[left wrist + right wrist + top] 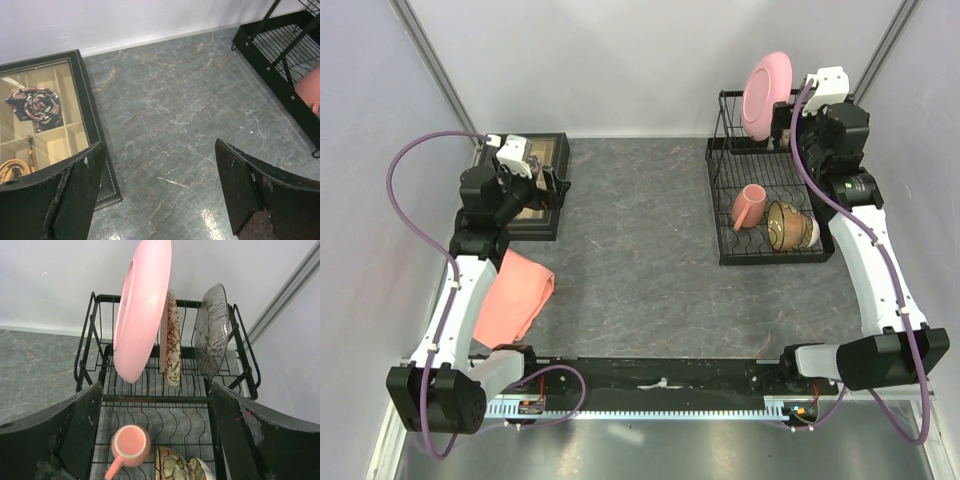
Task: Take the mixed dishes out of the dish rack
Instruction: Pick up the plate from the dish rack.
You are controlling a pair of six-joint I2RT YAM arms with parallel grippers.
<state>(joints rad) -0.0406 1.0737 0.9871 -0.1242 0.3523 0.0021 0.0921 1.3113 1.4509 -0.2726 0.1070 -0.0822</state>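
Right claw (156,390) released, holding nothing, facing rack (775,258) at tabletop's 2 o'clock. Pink plate (142,310) upright at rack's 12; mug (131,442) & bowl (172,465) at its 6. Left claw (160,145) released, over tabletop (175,125) at 10, by tray (85,100).

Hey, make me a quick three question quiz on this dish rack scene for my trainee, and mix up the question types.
1. True or false: the pink plate stands upright in the dish rack.
2. The pink mug sits: A) among the upright slots, B) on the rack's low front shelf, C) on the table.
3. Fill in: the left claw and the right claw are both ____.
Key: 1 true; 2 B; 3 open.
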